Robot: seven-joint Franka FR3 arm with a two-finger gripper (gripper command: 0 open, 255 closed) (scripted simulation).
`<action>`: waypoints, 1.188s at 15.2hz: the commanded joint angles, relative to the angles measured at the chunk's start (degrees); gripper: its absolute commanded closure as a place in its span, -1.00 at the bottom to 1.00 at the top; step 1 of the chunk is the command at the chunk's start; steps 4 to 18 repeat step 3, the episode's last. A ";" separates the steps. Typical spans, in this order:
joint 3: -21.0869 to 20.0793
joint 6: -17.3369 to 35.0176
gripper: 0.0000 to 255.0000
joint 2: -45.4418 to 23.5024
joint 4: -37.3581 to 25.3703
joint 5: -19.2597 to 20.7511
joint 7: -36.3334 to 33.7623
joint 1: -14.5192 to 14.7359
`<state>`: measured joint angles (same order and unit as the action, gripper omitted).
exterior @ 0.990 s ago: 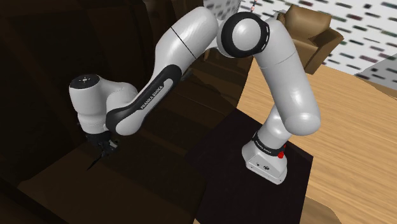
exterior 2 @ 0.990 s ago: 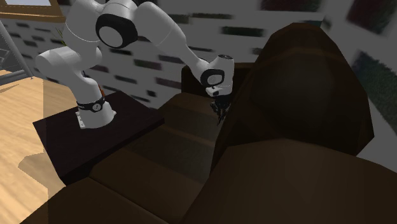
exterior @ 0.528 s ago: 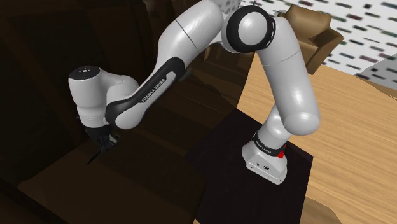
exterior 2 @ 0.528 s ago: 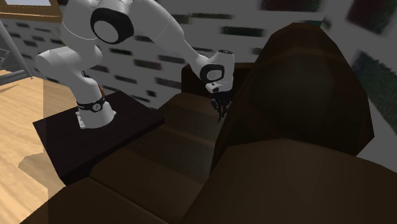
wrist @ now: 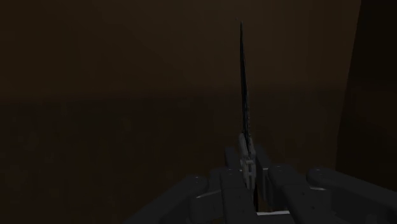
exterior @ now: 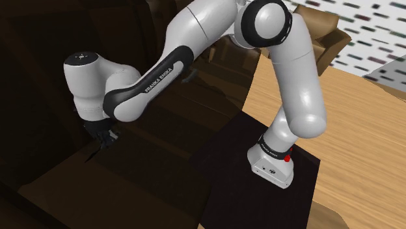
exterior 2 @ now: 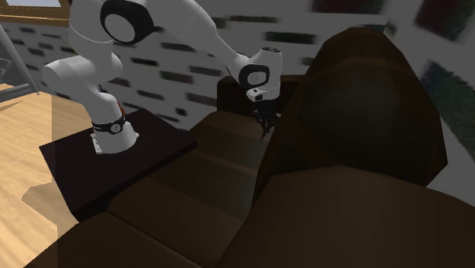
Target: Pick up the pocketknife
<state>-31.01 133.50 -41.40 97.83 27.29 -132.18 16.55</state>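
Wrist view: the gripper (wrist: 249, 181) is pinching the pocketknife (wrist: 243, 95). Its two black fingers (wrist: 230, 175) stand close together and clasp the pale handle end between them. The thin dark blade runs straight out ahead of the fingers. The knife's long axis therefore lies along the gripper's own pointing direction, with the tip leading and the dark brown sofa (exterior: 149, 175) beyond it.

Shoulder view: the white arm (exterior: 195, 39) reaches from the black stand (exterior: 221, 162) across to the seat cushion. The hand points down over the cushion, near the edge where the seat meets the backrest (exterior 2: 350, 114). A thin dark line hangs below the gripper toward the cushion, which fits the blade pointing down. Whether the tip touches the cushion or stands just clear of it cannot be told.

Second exterior view: the hand hangs over the far end of the seat, just beside the backrest and near the corner formed with the far armrest.

Assessment:
- Step in hand: the grasp appears made; the lift from the seat is the part to complete.
- Governing relation: the knife extends from the fingers toward the seat, so the clear direction is straight up along the blade's axis.
- Risk: the hold is on a narrow handle end, so a sideways move near the backrest could catch the tip and twist the knife between the pads.
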 commanded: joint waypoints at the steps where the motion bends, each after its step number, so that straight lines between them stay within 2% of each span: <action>1: -0.55 -0.90 1.00 1.10 0.18 -0.59 0.35 -0.44; 18: -0.59 -0.97 1.00 1.17 0.18 -0.64 0.38 -0.46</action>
